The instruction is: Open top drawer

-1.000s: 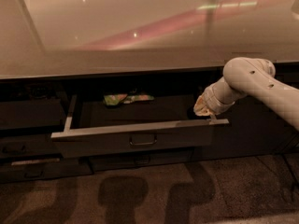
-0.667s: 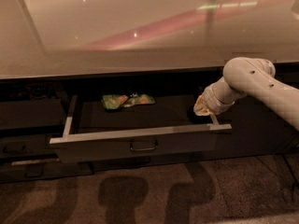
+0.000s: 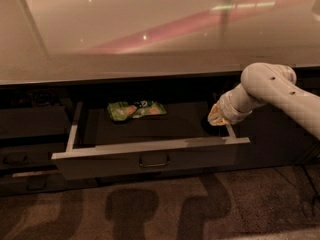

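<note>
Top drawer (image 3: 195,157) farther out, jaws right.

One top drawer (image 3: 150,146), one green packet (image 3: 136,109), one gripper (image 3: 217,118) inside drawer's right end.

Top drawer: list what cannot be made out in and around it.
All in the camera view:
- Gripper at the top drawer's right side: its contact with the drawer is lost in shadow.
- Green packet inside: print too blurred to read.
- Arm: cut off by the right edge.
</note>
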You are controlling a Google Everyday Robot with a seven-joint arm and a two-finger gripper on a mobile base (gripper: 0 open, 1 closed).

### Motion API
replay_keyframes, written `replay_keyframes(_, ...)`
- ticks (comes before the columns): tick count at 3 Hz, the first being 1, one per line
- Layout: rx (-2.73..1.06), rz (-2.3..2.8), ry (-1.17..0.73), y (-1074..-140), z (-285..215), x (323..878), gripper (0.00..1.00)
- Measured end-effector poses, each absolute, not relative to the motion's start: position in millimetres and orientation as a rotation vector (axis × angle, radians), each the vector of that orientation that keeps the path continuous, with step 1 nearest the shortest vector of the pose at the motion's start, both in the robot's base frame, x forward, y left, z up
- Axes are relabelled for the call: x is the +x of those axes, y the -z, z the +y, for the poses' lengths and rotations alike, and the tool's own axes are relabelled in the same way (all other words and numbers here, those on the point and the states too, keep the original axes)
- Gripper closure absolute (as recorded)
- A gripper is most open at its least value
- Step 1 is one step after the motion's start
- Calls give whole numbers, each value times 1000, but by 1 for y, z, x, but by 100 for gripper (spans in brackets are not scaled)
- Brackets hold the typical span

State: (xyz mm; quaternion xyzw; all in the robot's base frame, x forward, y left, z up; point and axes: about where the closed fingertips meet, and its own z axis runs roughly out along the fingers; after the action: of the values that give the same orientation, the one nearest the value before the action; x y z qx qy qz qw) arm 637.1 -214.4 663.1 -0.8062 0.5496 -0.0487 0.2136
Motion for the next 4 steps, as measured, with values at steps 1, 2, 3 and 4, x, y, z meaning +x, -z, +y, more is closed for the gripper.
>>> replay_keyframes(1,-2214,1523,95,-654,-210,622,48)
replay_keyframes(2,-2240,1515,68,-640,-205,598,25)
replay_keyframes(3,-2253,1527,72,-638,-209,587,2)
replay_keyframes(4,-2270,1549,112,-638,-217,574,0)
